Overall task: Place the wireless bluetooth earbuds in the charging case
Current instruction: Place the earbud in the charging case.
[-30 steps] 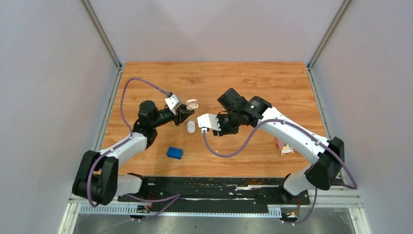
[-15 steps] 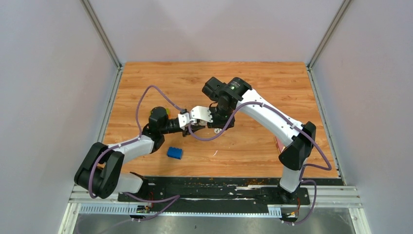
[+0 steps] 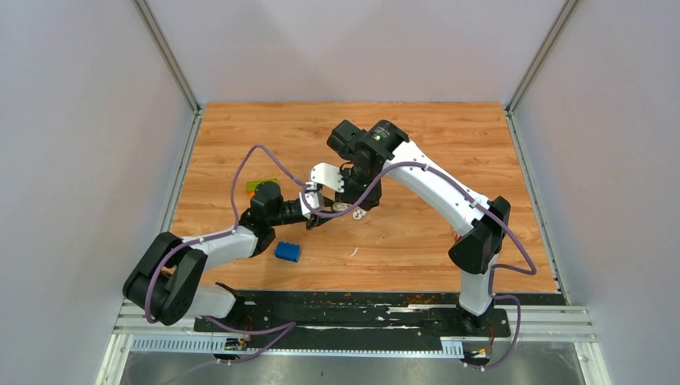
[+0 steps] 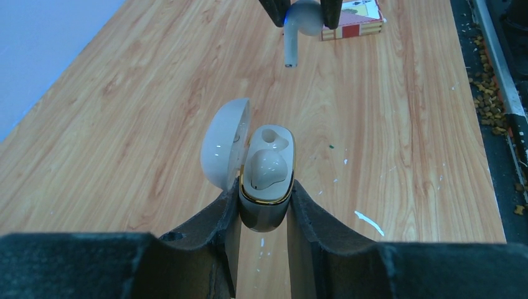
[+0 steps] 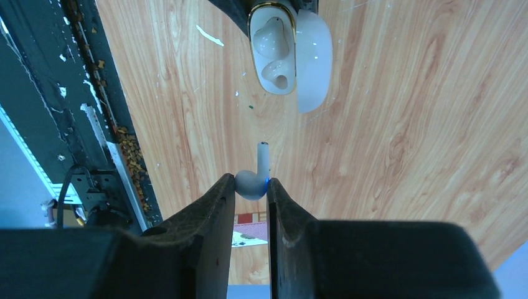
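My left gripper (image 4: 264,187) is shut on the white charging case (image 4: 268,177), lid (image 4: 223,143) flipped open to the left. One earbud (image 4: 266,168) sits in the near socket; the far socket (image 4: 274,137) is empty. My right gripper (image 5: 251,185) is shut on a white stemmed earbud (image 5: 255,177), its stem pointing at the case (image 5: 274,43), a short gap apart. The same earbud shows at the top of the left wrist view (image 4: 297,25). In the top view both grippers meet near the table's middle (image 3: 325,204); the case shows partly between them, the earbud is hidden.
A blue toy brick (image 3: 288,252) lies near the left arm. An orange and green object (image 3: 258,185) lies behind the left wrist. A small red and white box (image 4: 352,12) lies to the right. White flecks (image 4: 366,219) mark the wooden table.
Both grippers have come together near the table's middle. The right arm swung left and further in; the left arm extended toward it. The orange and green object is now uncovered.
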